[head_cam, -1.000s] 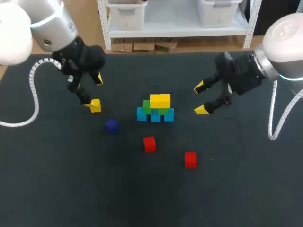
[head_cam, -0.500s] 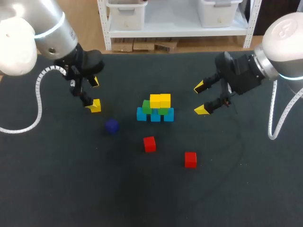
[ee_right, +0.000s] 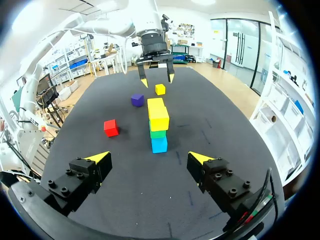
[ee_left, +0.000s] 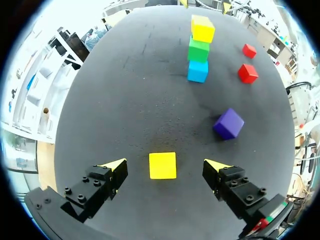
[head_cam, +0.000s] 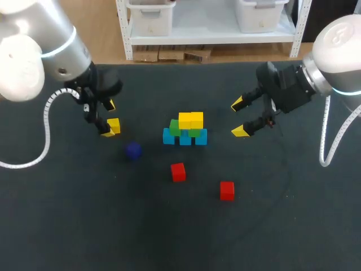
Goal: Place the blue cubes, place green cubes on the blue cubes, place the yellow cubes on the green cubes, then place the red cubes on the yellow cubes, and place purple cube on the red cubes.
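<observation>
A stack stands mid-table: blue cubes (head_cam: 185, 138) at the base, green cubes (head_cam: 181, 129) on them, yellow cubes (head_cam: 190, 119) on top. A loose yellow cube (head_cam: 113, 125) lies to its left. My left gripper (head_cam: 108, 117) hovers open over that cube; in the left wrist view the cube (ee_left: 162, 165) sits between the spread fingers of the gripper (ee_left: 165, 166), untouched. Two red cubes (head_cam: 178, 171) (head_cam: 227, 190) and a purple cube (head_cam: 133, 149) lie nearer the front. My right gripper (head_cam: 240, 117) hangs open and empty, right of the stack (ee_right: 158, 125).
The black table (head_cam: 67, 214) has wide bare areas at the front and left. From the right wrist view the purple cube (ee_right: 137, 100) lies beyond the stack and one red cube (ee_right: 111, 127) left of it, with the left gripper (ee_right: 156, 77) over the loose yellow cube (ee_right: 160, 89).
My left gripper has drawn in and dropped over the loose yellow cube, still open. The right arm and all cubes have kept their places.
</observation>
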`<state>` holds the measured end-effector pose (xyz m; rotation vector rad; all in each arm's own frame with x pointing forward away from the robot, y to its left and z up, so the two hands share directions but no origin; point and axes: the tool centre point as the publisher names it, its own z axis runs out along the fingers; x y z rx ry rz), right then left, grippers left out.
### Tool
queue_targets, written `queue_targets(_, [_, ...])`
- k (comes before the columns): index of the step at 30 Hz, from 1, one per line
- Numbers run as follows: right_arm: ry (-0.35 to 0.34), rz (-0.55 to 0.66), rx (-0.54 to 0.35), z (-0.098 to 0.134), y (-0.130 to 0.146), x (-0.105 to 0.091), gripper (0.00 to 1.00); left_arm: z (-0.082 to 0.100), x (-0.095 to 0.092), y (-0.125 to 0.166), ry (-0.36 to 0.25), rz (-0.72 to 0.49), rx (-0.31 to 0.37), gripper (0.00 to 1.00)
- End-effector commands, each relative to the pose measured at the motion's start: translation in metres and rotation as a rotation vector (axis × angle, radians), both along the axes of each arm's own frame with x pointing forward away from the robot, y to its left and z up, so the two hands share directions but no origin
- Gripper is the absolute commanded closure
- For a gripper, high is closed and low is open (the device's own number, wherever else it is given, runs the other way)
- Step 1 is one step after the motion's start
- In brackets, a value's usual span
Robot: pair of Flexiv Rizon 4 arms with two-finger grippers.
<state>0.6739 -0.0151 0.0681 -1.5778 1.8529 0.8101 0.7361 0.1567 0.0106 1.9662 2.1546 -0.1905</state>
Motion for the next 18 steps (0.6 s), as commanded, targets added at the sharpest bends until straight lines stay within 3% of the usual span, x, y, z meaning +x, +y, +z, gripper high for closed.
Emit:
queue_targets(1, [-0.001,0.001,0.003,0.0,0.0,0.0,0.0,-0.006,0.004,0.001,0.006,-0.002,-0.001,0.0])
queue_targets(6, [-0.001,0.001,0.003,0.0,0.0,0.0,0.0,-0.01,0.005,0.004,0.012,0.006,-0.002,0.0])
queue_targets(10, [-0.001,0.001,0.003,0.0,0.0,0.0,0.0,-0.011,0.005,0.006,0.017,0.01,-0.002,0.23])
queue_targets(12, [-0.001,0.001,0.003,0.0,0.0,0.0,0.0,-0.013,0.005,0.006,0.024,0.008,-0.003,0.42])
queue_targets(15, [-0.001,0.001,0.003,0.0,0.0,0.0,0.0,-0.014,0.004,0.005,0.028,0.005,-0.003,0.56])
queue_targets(18, [-0.001,0.001,0.003,0.0,0.0,0.0,0.0,-0.017,0.004,0.003,0.034,0.0,-0.004,0.61])
